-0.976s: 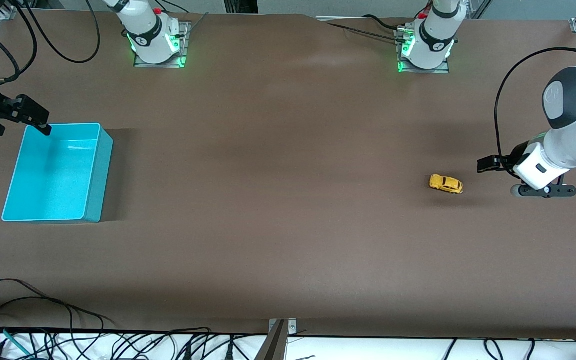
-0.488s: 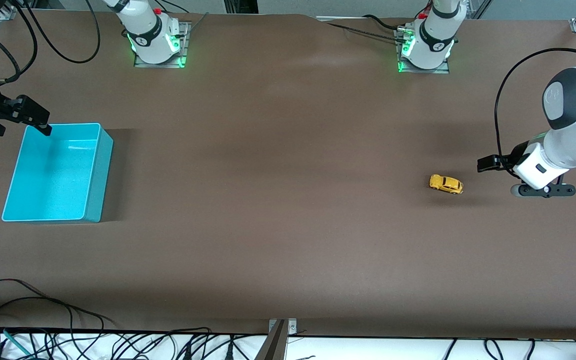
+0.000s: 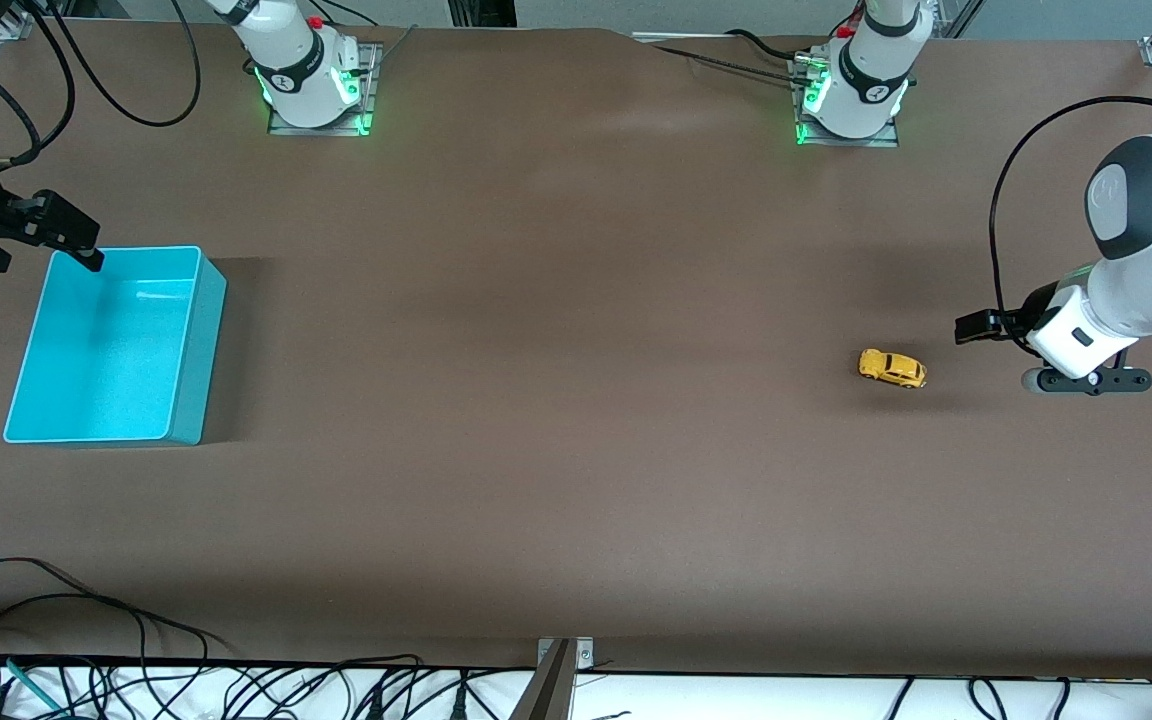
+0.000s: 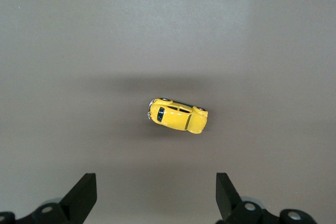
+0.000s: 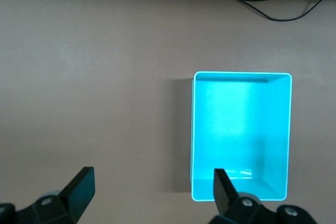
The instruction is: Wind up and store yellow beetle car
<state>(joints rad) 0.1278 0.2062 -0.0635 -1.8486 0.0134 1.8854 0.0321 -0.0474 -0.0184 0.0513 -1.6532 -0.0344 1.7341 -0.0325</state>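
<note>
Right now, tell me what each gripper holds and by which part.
Nothing is held. The left gripper is open above the table near the car; the right gripper is open by the bin.

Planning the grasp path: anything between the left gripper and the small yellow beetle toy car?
Nothing visible. The left gripper hangs open beside the small yellow beetle toy car, with only bare brown table between them.

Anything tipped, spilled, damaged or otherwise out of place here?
Nothing stands out. The yellow beetle car sits upright on the table, toward the left arm's end; the turquoise bin stands level and empty at the right arm's end.
</note>
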